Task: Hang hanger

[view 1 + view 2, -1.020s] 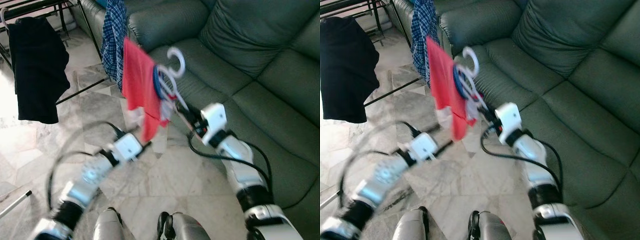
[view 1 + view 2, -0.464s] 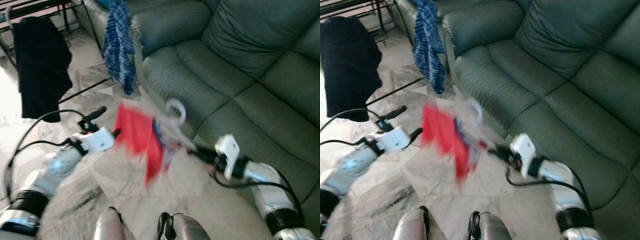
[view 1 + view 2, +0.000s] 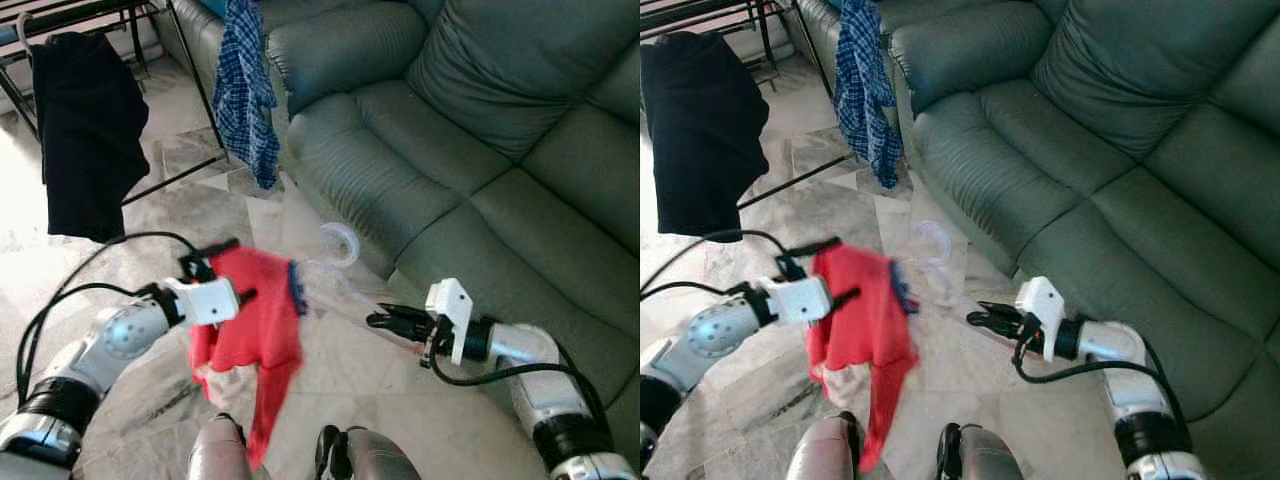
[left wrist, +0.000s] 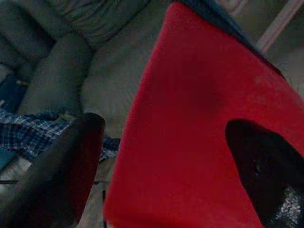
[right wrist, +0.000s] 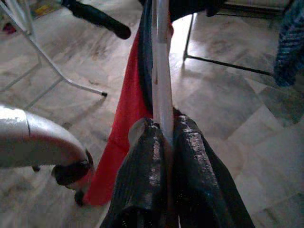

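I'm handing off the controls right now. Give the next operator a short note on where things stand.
Right hand: shut on the clear hanger, gripping its arm low over the floor.
Left hand: at the red garment on that hanger; fingers either side of the cloth, grip unclear.
Drying rack ahead to the left, holding a black garment and a plaid shirt.
Done: hanger loaded and carried.
Left: lift it and hook it on the rack.

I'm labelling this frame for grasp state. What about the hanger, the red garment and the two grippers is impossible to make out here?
- Translucent white plastic hanger: blurred in the eye views, its far end covered by the red cloth garment.
- Left gripper: the garment shows between its fingers in the left wrist view, so its grip is unclear.
- Right gripper: shut on the hanger's bar.
- Black drying rack: cut off by the top edge.
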You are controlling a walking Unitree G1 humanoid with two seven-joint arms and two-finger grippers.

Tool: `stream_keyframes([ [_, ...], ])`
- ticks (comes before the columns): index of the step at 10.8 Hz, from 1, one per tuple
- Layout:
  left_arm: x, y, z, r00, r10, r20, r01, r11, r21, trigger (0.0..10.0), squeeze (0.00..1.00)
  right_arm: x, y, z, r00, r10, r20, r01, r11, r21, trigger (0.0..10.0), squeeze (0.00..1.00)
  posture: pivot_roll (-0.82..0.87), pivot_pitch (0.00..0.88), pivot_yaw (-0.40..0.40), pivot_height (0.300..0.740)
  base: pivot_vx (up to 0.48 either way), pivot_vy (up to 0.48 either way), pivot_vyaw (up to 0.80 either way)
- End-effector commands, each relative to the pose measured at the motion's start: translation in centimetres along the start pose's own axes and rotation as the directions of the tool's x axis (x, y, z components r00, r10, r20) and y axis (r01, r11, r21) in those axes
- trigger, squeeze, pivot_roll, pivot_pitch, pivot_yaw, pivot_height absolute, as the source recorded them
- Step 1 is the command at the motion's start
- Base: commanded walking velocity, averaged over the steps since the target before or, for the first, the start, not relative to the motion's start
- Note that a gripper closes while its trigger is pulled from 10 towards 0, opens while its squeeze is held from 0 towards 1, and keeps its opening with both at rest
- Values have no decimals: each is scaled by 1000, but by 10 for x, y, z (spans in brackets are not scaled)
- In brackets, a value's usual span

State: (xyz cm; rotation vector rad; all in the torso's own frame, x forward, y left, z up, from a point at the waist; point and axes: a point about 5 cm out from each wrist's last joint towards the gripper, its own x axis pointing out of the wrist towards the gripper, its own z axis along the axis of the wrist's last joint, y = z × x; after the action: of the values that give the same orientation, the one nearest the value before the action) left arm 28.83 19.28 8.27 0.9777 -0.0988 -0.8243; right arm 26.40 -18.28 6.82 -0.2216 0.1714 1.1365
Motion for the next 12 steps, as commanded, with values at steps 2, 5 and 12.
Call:
stream_keyframes([
  [2, 4, 9, 1, 1000, -7, 9, 7, 1000, 18, 4784, 0, 2, -2, 7, 999, 38, 3, -37, 998, -59, 10000, 0, 57, 131, -60, 740, 0, 0, 0],
  [5, 8, 13, 2, 999, -42, 13, 42, 999, 9, 5137, 0, 6, 2, 7, 996, 80, -33, -84, 985, -148, 10000, 0, 56, 130, -53, 740, 0, 0, 0],
  [12, 5, 12, -6, 986, -165, -19, 165, 986, -17, 0, 0, 12, 4, 6, 994, 98, -47, -106, 968, -229, 10000, 0, 59, 135, -43, 740, 0, 0, 0],
])
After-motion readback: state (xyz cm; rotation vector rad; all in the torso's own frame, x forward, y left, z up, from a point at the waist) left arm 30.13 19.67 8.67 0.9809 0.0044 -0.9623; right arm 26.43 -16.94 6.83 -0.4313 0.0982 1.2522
